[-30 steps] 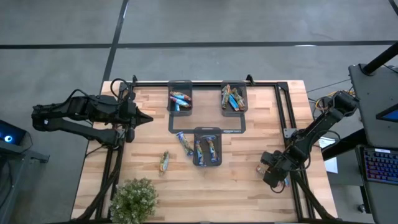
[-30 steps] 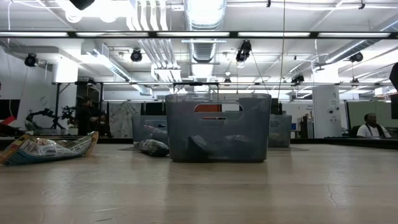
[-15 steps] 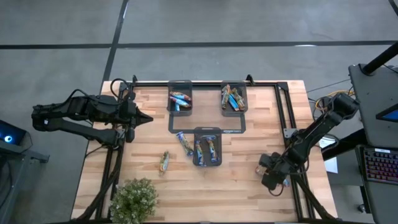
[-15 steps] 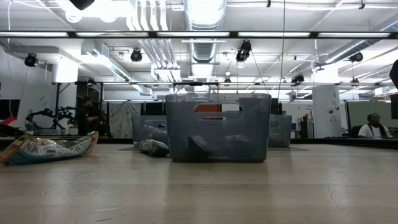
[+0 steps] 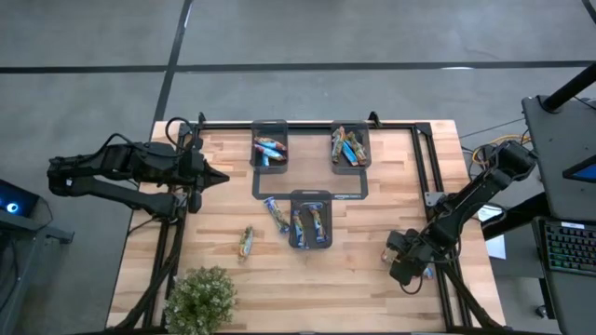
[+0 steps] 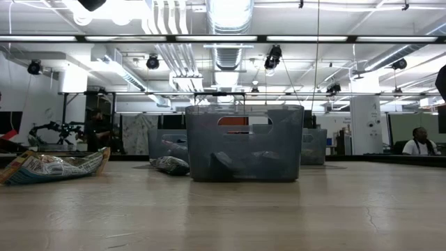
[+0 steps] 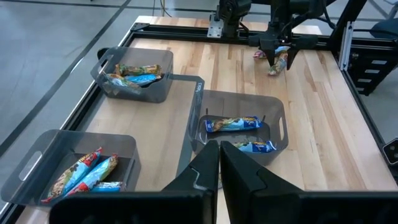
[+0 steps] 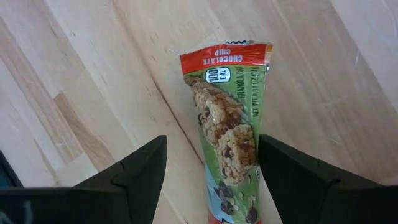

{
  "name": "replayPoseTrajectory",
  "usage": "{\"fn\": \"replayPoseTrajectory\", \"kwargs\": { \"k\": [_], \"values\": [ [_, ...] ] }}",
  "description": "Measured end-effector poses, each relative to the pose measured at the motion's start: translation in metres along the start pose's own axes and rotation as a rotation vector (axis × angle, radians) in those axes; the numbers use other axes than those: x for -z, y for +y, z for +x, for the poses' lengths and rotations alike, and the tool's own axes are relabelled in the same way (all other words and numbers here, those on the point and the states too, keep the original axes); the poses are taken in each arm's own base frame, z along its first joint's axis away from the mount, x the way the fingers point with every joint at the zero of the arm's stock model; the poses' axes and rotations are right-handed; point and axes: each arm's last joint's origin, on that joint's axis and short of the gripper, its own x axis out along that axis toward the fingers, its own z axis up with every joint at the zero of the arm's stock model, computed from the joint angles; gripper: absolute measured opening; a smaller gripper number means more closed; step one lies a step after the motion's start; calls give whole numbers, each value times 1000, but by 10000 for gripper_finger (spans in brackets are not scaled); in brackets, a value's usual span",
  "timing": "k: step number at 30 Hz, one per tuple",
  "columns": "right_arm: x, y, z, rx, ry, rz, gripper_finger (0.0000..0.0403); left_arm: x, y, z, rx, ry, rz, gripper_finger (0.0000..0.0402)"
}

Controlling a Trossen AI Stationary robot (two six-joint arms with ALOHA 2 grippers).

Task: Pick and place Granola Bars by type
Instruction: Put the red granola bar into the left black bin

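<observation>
The pale planked wooden tabletop (image 5: 354,270) carries three dark grey translucent plastic trays (image 5: 311,223) with shiny wrapped granola bars inside. My right hand (image 5: 407,263) hangs low near its right edge, fingers spread wide either side of a glossy green-and-red chocolate chip granola bar (image 8: 231,134) lying flat, not gripping it. My left hand (image 5: 216,177) waits pinched shut over the left edge.

Wood table (image 5: 372,279): 3 grey trays (image 5: 311,223), loose bars (image 5: 246,242), plant (image 5: 199,298)
</observation>
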Motion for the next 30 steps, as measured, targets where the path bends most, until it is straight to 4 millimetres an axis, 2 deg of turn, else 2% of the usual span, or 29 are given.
{"fn": "replayPoseTrajectory", "kwargs": {
  "k": [8, 12, 15, 17, 20, 23, 30],
  "values": [
    [0, -1, 0, 7, 7, -3, 242, 0, 0, 0, 0, 0, 0, 0],
    [0, 5, -7, 44, 66, -1, 238, 0, 0, 0, 0, 0, -2, 0],
    [2, 13, -20, 98, 145, -47, 233, 0, 0, 0, 0, 0, -6, 0],
    [0, 27, -34, 76, 150, -78, 230, 0, 0, 0, 0, 1, -6, 0],
    [-2, 34, -51, 143, 153, -104, 227, 0, 0, 0, 0, 0, -4, 0],
    [-4, 48, -69, 114, 149, -119, 226, 0, 0, 0, 0, 0, -2, 0],
    [-7, 62, -87, 89, 138, -107, 226, 0, 0, 0, 0, 0, -1, 0]
  ]
}}
